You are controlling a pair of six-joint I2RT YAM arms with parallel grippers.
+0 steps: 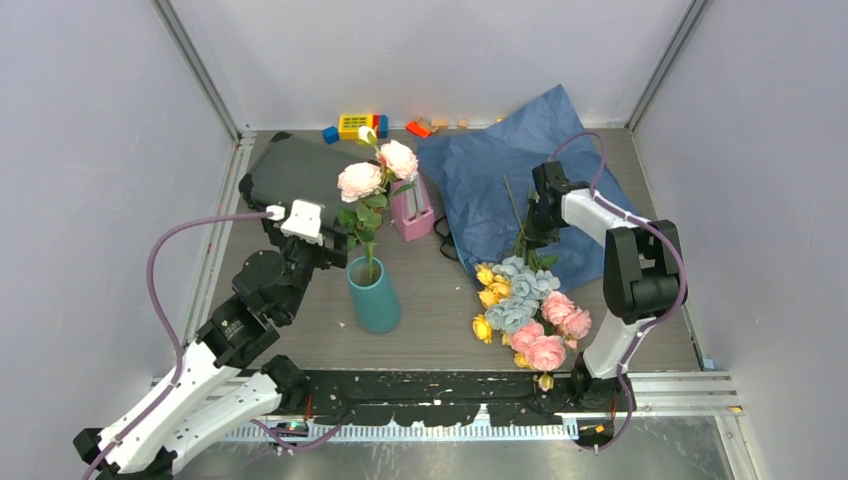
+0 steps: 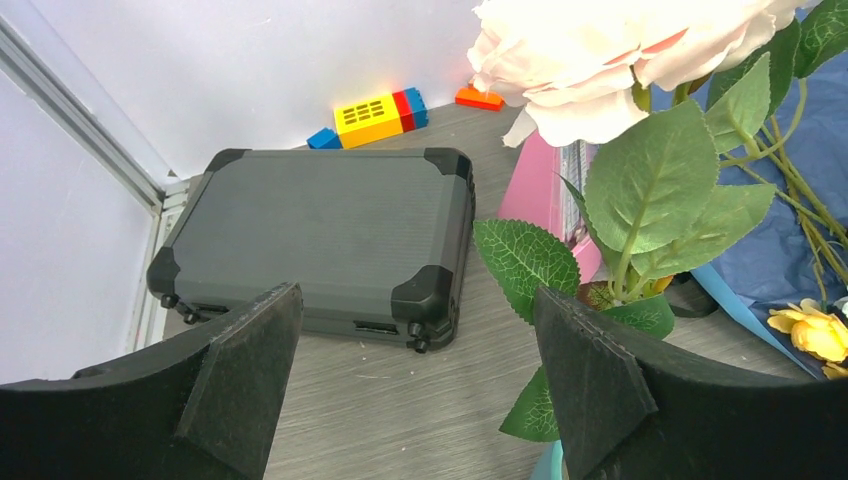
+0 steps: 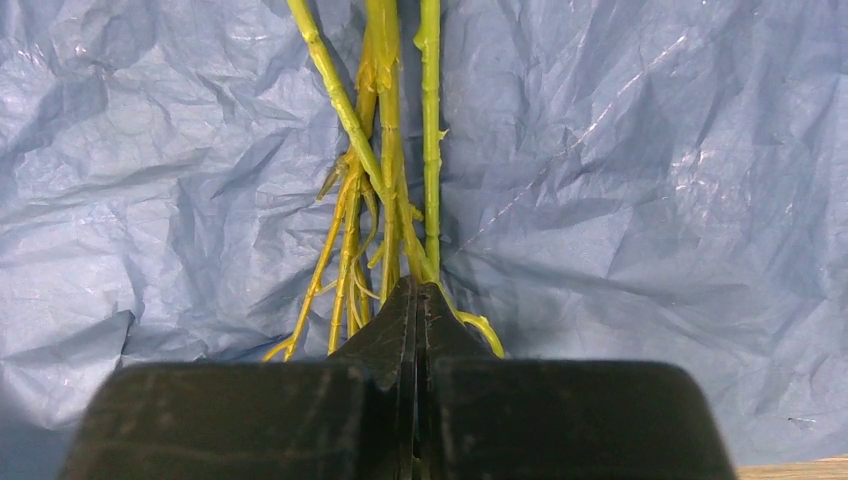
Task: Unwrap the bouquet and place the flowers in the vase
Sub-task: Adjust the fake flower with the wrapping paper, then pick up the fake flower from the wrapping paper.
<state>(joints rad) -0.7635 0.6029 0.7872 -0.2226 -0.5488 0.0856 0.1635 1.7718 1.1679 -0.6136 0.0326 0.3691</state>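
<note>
The teal vase (image 1: pixel 375 295) stands left of centre and holds two pale pink flowers (image 1: pixel 362 180) on one leafy stem; the same blooms (image 2: pixel 600 50) fill the top of the left wrist view. My left gripper (image 1: pixel 335 252) (image 2: pixel 415 330) is open just left of that stem, with nothing between its fingers. The rest of the bouquet, with pink, pale blue and yellow flowers (image 1: pixel 525 305), lies unwrapped on the table, its stems (image 3: pixel 385 150) resting on the spread blue paper (image 1: pixel 490 170) (image 3: pixel 650 180). My right gripper (image 1: pixel 530 235) (image 3: pixel 415 290) is shut just above the stems.
A pink metronome (image 1: pixel 412 210) stands behind the vase. A dark grey case (image 1: pixel 290 170) (image 2: pixel 320 230) lies at the back left. Toy bricks (image 1: pixel 360 125) (image 2: pixel 375 115) line the back wall. A black cord (image 1: pixel 445 245) lies by the paper's left edge.
</note>
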